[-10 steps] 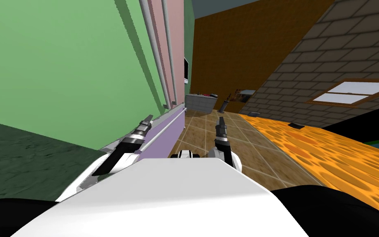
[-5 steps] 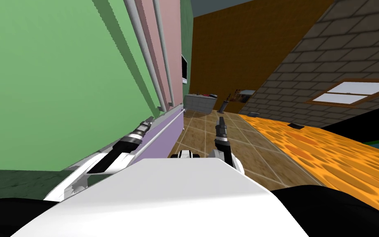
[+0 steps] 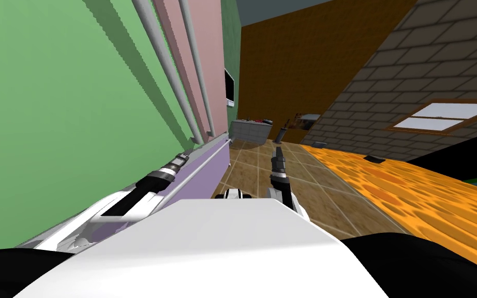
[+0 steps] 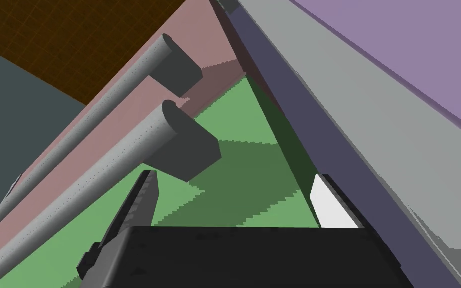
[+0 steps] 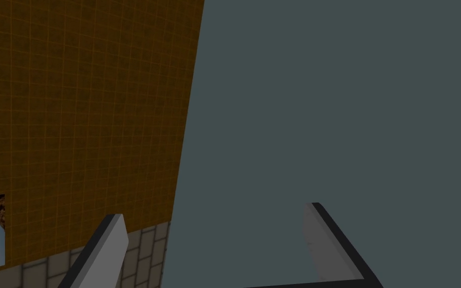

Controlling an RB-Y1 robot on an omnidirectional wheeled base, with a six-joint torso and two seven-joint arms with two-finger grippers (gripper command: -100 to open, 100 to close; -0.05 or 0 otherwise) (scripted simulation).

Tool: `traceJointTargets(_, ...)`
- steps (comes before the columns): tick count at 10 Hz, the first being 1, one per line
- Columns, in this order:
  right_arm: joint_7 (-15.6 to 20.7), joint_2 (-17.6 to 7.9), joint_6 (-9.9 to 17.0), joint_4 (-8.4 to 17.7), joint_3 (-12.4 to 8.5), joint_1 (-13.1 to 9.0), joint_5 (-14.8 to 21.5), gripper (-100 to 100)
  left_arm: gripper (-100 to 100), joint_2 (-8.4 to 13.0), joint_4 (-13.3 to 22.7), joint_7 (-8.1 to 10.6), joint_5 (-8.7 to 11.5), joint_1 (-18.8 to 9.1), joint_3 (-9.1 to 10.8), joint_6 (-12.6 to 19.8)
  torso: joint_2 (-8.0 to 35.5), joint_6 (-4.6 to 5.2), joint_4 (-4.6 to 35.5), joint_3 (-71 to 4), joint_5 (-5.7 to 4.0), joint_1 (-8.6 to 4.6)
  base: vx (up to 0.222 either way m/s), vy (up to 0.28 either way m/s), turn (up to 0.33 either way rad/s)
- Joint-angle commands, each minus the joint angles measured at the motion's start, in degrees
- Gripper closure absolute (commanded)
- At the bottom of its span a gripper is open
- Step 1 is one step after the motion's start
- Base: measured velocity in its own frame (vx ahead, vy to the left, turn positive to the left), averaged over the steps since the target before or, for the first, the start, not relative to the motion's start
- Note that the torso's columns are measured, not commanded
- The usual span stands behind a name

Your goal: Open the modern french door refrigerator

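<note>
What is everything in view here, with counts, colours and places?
green door: one, green, refrigerator front on my left
pink door: one, pink, next to the green one
bar handles: two, grey, one on each door, along the seam where the doors meet
lower panel: one, purple, beneath both doors
floor: one, brown tiles, ahead
floor area: one, orange patterned, on my right
window: one, brown frame, in the grey brick wall
cabinet: one, grey, at the far end of the floor
left gripper: one, open, by the end of the green door's handle, not around it
right gripper: one, open, empty, above the floor
</note>
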Motion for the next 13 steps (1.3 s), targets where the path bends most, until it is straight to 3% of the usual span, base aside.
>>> traceJointTargets(1, 0.00, 0.00, 0.00, 0.00, 0.00, 0.00, 0.00, 0, -100, 2.66, -1.94, 0.08, -0.22, 0.35, 1.45, 3.48, -0.18, 0.08, -0.01, -0.14, -0.04, 0.00, 0.099, -0.041, -0.005)
traceJointTargets(4, 0.00, 0.00, 0.00, 0.00, 0.00, -0.01, 0.00, 0, -100, 4.85, -6.03, 0.18, -0.32, 0.91, 2.28, 6.20, -0.49, 0.41, 0.14, -0.43, -0.35, -0.23, 0.073, -0.037, 0.011)
traceJointTargets(7, 0.00, -0.01, 0.00, 0.00, -0.01, -0.01, 0.00, 0, -100, 5.28, -7.45, 0.20, -0.34, 1.02, 2.43, 6.69, -0.76, 0.80, 0.33, -0.73, -0.77, -0.69, 0.019, 0.005, 0.001)
traceJointTargets(10, 0.00, 0.00, 0.00, -0.01, 0.00, 0.01, 0.00, 0, -100, 4.90, -7.79, -0.09, -0.75, 1.26, 1.82, 6.90, 0.30, -0.15, 0.02, 0.20, -0.07, -0.41, 0.064, 0.009, -0.058)
traceJointTargets(11, 0.00, 0.00, 0.00, 0.00, 0.00, 0.00, 0.00, 0, -100, 5.98, -8.35, 0.77, 0.05, 1.24, 3.24, 7.60, 0.87, -0.23, 0.15, 0.60, 0.04, -0.26, 0.102, -0.021, -0.022)
traceJointTargets(12, 0.00, 0.00, 0.00, 0.00, 0.00, 0.00, 0.00, 0, -100, 5.64, -8.09, 0.36, -0.21, 1.17, 2.71, 7.18, 0.87, -0.23, 0.16, 0.63, 0.04, -0.29, 0.066, -0.012, -0.004)
traceJointTargets(13, 0.00, 0.00, 0.00, 0.00, 0.00, -0.01, 0.00, 0, 100, 5.72, -8.13, 0.49, -0.14, 1.15, 2.83, 7.34, 0.95, -0.24, 0.15, 0.65, 0.04, -0.28, 0.014, -0.003, -0.012)
